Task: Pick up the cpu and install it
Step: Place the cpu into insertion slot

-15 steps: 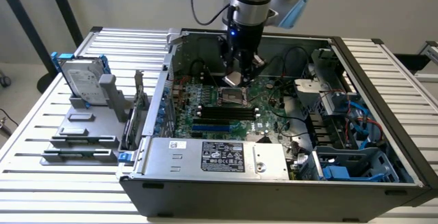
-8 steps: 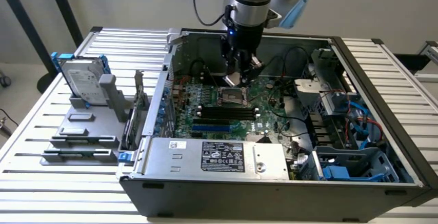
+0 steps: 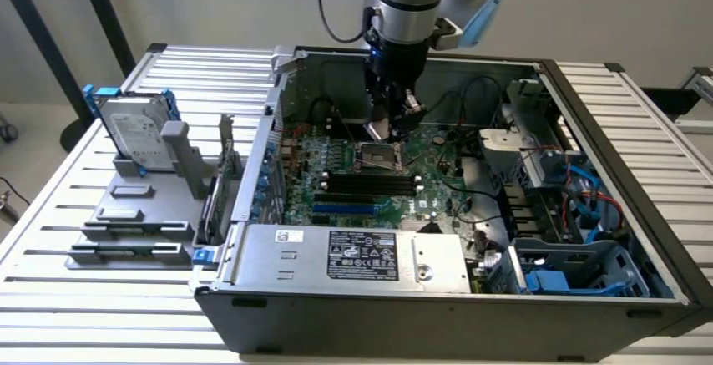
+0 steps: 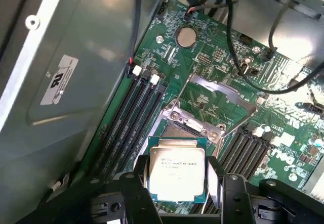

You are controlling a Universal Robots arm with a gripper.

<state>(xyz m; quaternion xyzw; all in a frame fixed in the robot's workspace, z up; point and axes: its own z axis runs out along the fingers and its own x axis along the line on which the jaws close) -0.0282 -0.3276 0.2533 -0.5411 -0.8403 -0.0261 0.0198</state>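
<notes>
The cpu [image 4: 177, 169], a flat square chip with a silver-grey top and a green rim, sits between the two black fingers [image 4: 137, 186] of my gripper [image 4: 177, 183], which is shut on its opposite edges. It hangs tilted just above the motherboard [image 4: 212, 57], beside the open socket [image 4: 188, 129], whose metal load plate [image 4: 223, 93] is lifted. In the exterior view my gripper [image 3: 390, 124] reaches down into the open computer case [image 3: 602, 114], a little above the socket [image 3: 379, 158].
Black memory slots [image 4: 131, 118] run beside the socket, and black cables [image 4: 263, 37] cross the board. A power supply [image 3: 356, 252] fills the near end of the case. At the exterior view's left a hard drive with a blue bracket [image 3: 139, 135] stands in a grey holder.
</notes>
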